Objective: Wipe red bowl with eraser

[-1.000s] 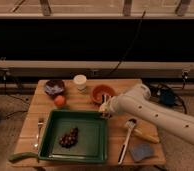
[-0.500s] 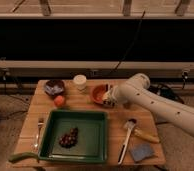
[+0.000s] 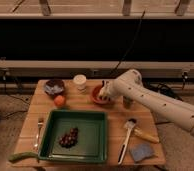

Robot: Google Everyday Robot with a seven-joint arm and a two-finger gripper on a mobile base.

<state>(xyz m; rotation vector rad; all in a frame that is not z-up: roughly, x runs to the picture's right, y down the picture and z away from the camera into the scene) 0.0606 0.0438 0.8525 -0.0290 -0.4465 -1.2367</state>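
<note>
The red bowl (image 3: 98,95) stands on the wooden table (image 3: 90,104) behind the green tray, its right half covered by my hand. My gripper (image 3: 104,93) is held over the bowl at the end of the white arm (image 3: 155,102), which reaches in from the right. The gripper is shut on the eraser (image 3: 103,85); the narrow dark piece sticking up above the bowl's rim is part of the gripper. The eraser and whether it touches the bowl are hidden.
A green tray (image 3: 90,120) with dark grapes (image 3: 68,137) fills the front middle. A purplish-blue bowl (image 3: 54,86), orange fruit (image 3: 59,100) and white jar (image 3: 80,81) stand at back left. A fork (image 3: 39,132), yellow-handled brush (image 3: 132,134) and blue sponge (image 3: 140,151) lie in front.
The gripper has moved away from the tray's back right corner, back and slightly left, and is now over the red bowl. Nothing else has shifted.
</note>
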